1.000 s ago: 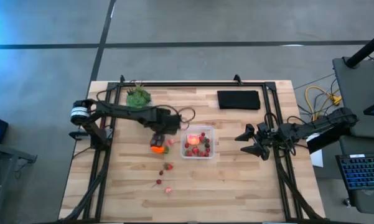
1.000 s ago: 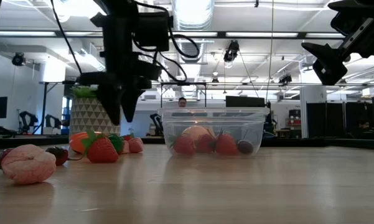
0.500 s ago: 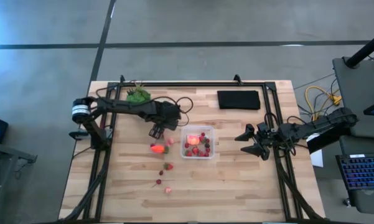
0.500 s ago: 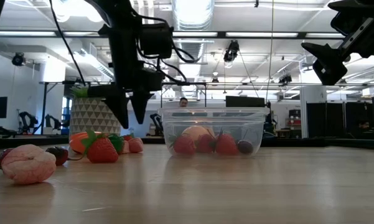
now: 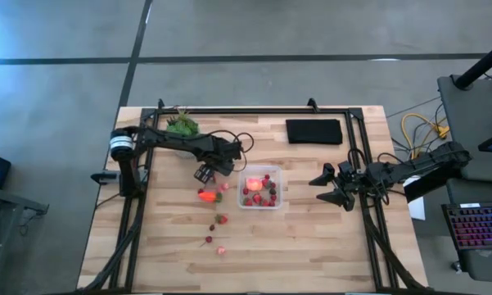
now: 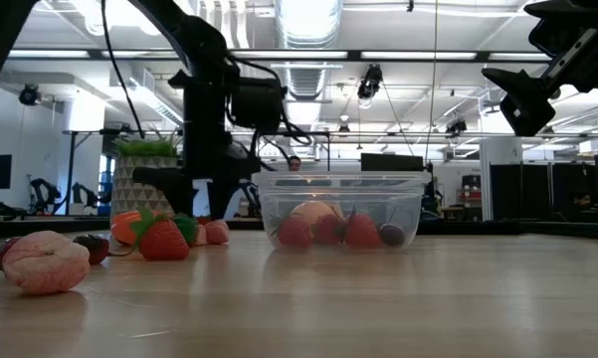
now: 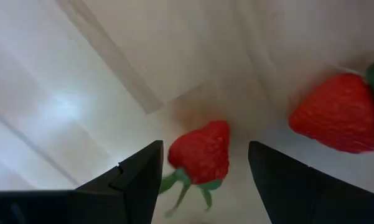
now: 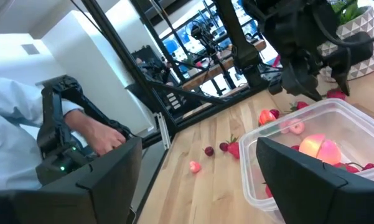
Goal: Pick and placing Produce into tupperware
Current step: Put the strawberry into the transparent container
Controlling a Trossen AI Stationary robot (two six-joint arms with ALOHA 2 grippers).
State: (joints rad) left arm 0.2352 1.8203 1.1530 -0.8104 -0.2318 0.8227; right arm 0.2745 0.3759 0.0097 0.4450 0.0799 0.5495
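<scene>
A pale wooden worktop [image 5: 311,246] carries a black rectangular pad [image 5: 314,131] near its far edge. Well apart from the pad along that same edge stands a green leafy plant [image 5: 182,126] in a pale patterned pot [image 6: 139,186]. Beyond the worktop, a person's hand [image 8: 99,135] grips a dark device.

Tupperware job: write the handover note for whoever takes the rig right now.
Left gripper: open, empty, poised over a loose strawberry beside the tupperware.
Right gripper: open, empty, waiting off the tupperware's right side.
Done: the pink-red round fruit and several small berries are inside the tupperware.
Left: the orange carrot-like piece and the scattered berries, trailing from beside it toward the front. The leafy plant and black pad stay put.
</scene>
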